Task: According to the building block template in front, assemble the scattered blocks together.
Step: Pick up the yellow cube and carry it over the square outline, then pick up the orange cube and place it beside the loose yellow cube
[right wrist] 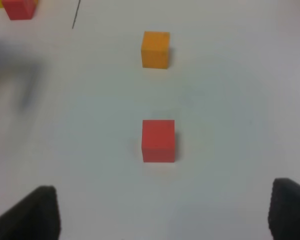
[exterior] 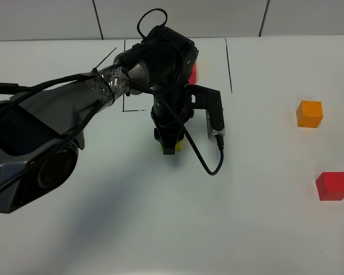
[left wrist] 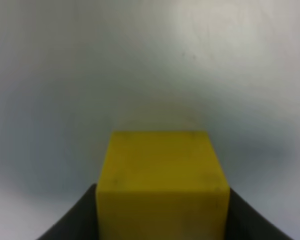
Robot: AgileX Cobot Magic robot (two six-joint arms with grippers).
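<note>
Reaching across the middle of the white table, the left gripper points down over the yellow cube, of which only a sliver shows below it from the high camera. The left wrist camera shows that cube filling the gap between two dark fingers, one against each side, so the gripper seems to be pinching it. Whether the cube sits on the table or hangs just above it I cannot tell.

Behind the arm lies the building block template. Only its red block shows from the high camera, with parts of the black outline to either side; the arm hides the rest.

The orange cube and the loose red cube sit on the right side of the table, apart from each other and well apart from the yellow cube.

The right gripper hangs above the table with its fingers spread wide. The loose red cube lies ahead of it and the orange cube beyond that.
</note>
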